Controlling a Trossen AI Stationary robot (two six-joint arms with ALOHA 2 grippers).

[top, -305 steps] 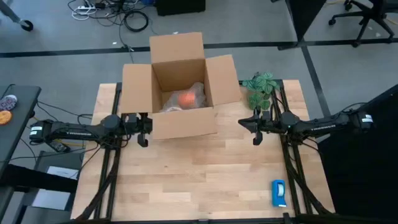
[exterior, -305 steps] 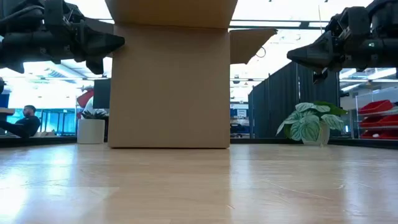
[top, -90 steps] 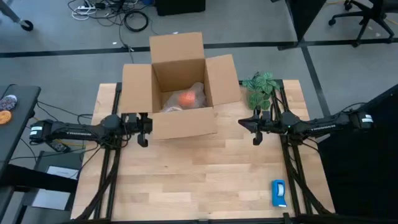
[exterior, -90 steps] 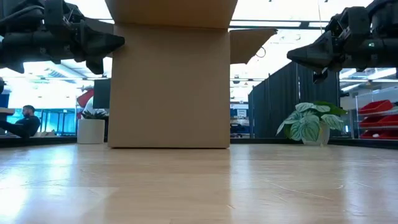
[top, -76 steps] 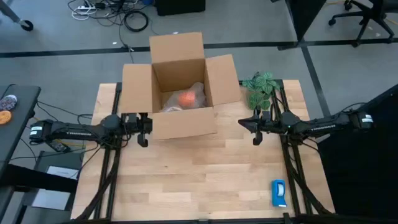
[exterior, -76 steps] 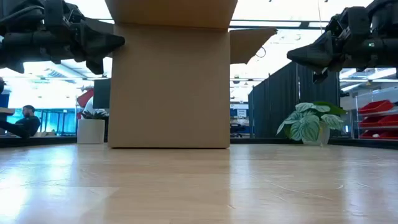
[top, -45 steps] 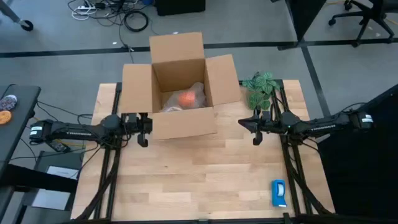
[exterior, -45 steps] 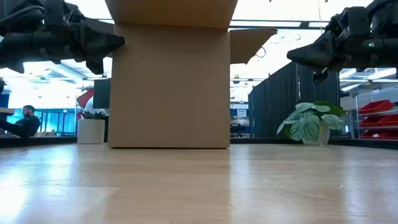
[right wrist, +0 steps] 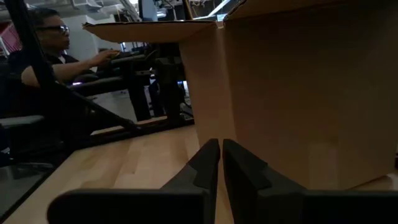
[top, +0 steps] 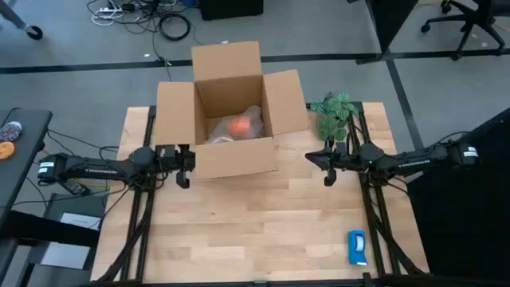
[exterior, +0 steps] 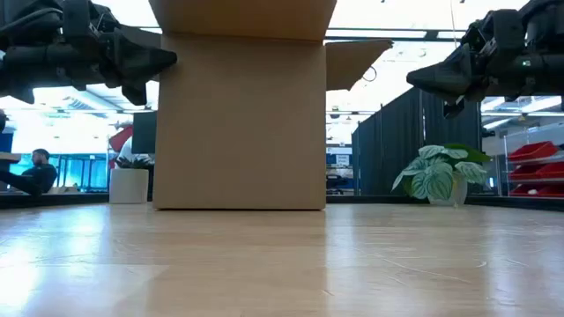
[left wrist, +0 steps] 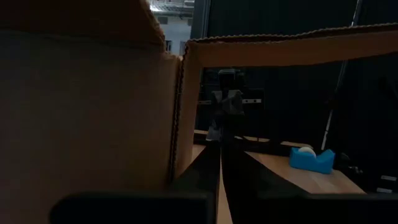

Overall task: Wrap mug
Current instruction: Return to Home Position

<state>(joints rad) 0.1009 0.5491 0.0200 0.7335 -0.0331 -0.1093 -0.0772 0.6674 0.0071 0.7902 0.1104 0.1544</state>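
Note:
The orange mug [top: 239, 126] lies inside the open cardboard box [top: 231, 163] among clear wrapping [top: 253, 118], at the table's far middle. The low view shows only the box's front wall [exterior: 240, 119]; the mug is hidden there. My left gripper [top: 182, 167] hovers shut beside the box's left front corner. My right gripper [top: 327, 166] hovers shut to the right of the box. Both sit above the table and touch nothing.
A small potted plant [top: 333, 112] stands at the far right, just behind my right gripper. A blue-and-white tape dispenser [top: 357, 247] lies near the front right corner. The box's flaps stand open. Bare wooden tabletop [top: 255, 223] stretches in front of the box.

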